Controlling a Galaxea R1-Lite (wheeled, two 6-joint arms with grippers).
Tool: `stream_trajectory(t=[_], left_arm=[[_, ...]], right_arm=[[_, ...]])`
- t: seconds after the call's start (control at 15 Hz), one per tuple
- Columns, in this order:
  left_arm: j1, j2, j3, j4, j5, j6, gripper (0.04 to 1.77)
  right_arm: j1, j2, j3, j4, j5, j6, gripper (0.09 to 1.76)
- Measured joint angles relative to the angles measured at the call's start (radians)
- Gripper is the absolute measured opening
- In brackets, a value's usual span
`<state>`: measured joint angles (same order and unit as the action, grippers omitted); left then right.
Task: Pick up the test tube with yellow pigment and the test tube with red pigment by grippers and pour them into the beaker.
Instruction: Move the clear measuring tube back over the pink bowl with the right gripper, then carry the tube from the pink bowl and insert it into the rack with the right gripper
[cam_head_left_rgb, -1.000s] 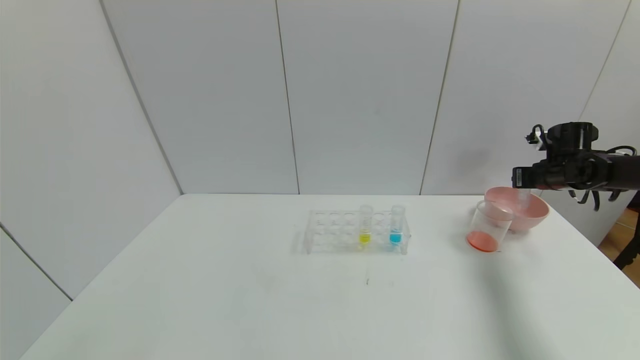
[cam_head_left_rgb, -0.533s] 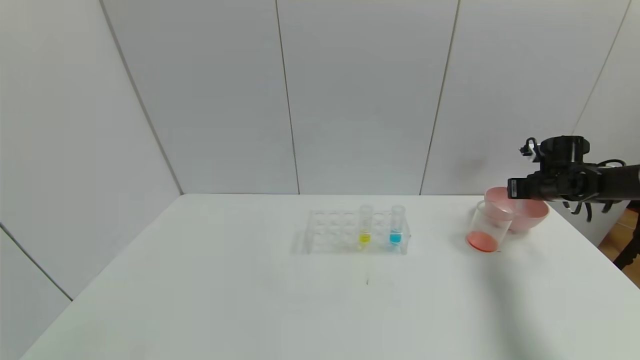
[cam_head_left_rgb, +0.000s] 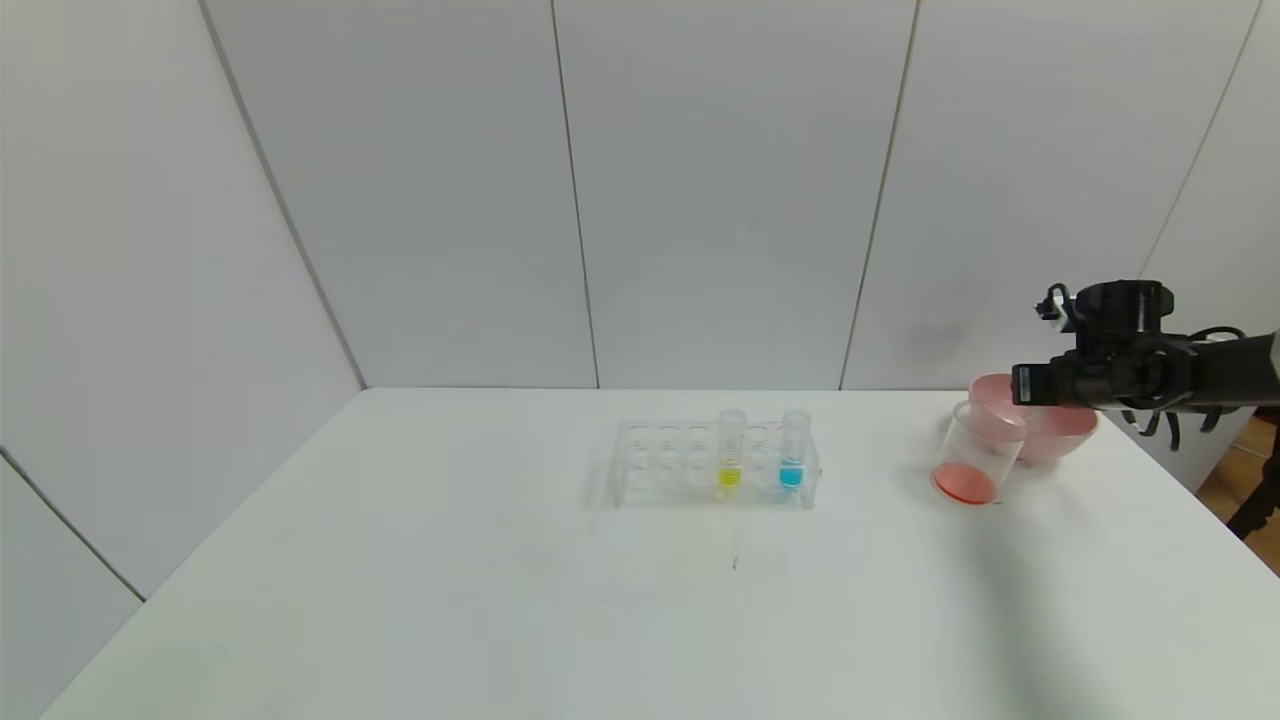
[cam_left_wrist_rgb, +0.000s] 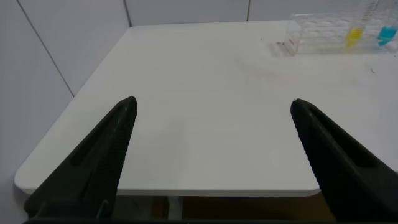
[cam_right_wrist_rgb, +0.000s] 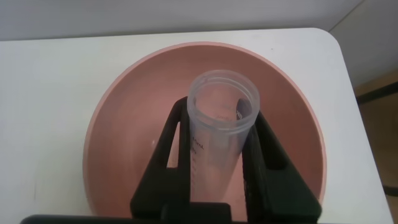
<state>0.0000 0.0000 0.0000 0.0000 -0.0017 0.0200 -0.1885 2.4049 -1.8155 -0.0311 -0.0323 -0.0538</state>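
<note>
My right gripper is shut on the test tube for the red pigment. The tube looks empty, and its closed end hangs inside the pink bowl. In the head view the tube is hidden behind the gripper. The beaker leans beside the bowl with red-orange liquid at its bottom. The test tube with yellow pigment stands in the clear rack; it also shows in the left wrist view. My left gripper is open and empty over the table's near left part, out of the head view.
A blue-liquid tube stands in the rack to the right of the yellow one. The pink bowl sits at the table's far right, close to the edge. The white table ends at the walls behind.
My right gripper has come down and slightly left with the tube, from above the pink bowl to its rim. The tube now hangs into the bowl. The rack and beaker have not moved.
</note>
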Motion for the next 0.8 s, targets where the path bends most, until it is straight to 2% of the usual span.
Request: stream_trajectory(t=[0.13, 0.33, 0.53, 0.8], left_arm=[[0.0, 0.0, 0.0, 0.0, 0.0, 0.0, 1.76], [0.0, 0.0, 0.0, 0.0, 0.0, 0.0, 1.76], [0.0, 0.0, 0.0, 0.0, 0.0, 0.0, 1.76], [0.0, 0.0, 0.0, 0.0, 0.0, 0.0, 1.76]], right_arm=[[-0.001, 0.0, -0.001, 0.0, 0.0, 0.0, 0.81], [0.0, -0.002, -0.006, 0.0, 0.001, -0.003, 1.09], [0.003, -0.01, -0.008, 0.0, 0.001, -0.006, 1.29], [0.01, -0.028, -0.014, 0.0, 0.001, -0.003, 1.45]])
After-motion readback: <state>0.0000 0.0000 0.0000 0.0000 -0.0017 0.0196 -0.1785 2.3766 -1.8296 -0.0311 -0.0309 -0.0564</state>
